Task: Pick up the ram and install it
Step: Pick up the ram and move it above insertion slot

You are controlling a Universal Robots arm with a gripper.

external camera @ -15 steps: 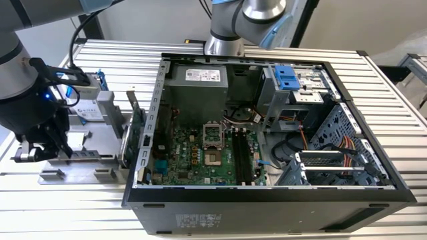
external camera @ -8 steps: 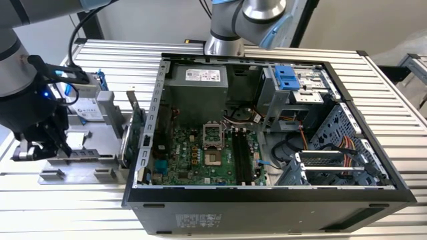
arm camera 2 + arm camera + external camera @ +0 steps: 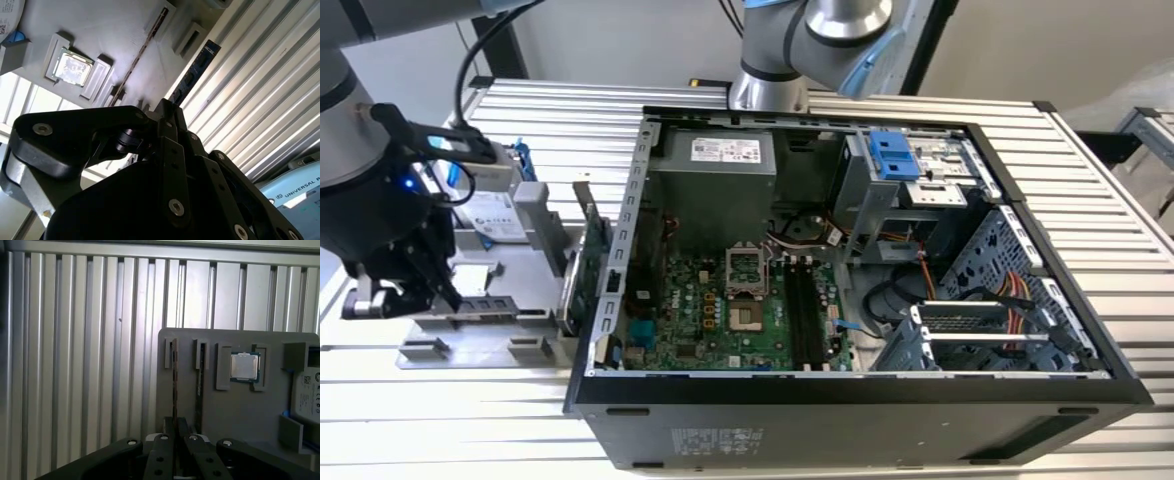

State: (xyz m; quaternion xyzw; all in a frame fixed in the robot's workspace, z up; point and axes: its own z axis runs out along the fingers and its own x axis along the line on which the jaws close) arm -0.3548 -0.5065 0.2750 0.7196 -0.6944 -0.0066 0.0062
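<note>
The ram [image 3: 173, 390] is a thin dark stick held on edge in my gripper above the empty outermost slot of a grey fixture tray [image 3: 235, 410]. In the second wrist view the ram [image 3: 194, 72] runs away from my fingertips and has a small label at its far end. My gripper [image 3: 175, 437] sits over its near end with the jaws closed tight against both faces. In the exterior view the gripper [image 3: 438, 292] hangs low over the tray [image 3: 480, 335], on that view's left. A second thin stick [image 3: 199, 380] stands in the neighbouring slot.
A processor chip [image 3: 244, 366] lies in a tray pocket, with a silver hard drive [image 3: 494, 215] in blue rails beyond. The open computer case [image 3: 854, 390] lies at centre, its motherboard memory slots [image 3: 803, 315] exposed. A green expansion card [image 3: 594, 250] stands between tray and case. Ribbed metal table [image 3: 75, 365] all around.
</note>
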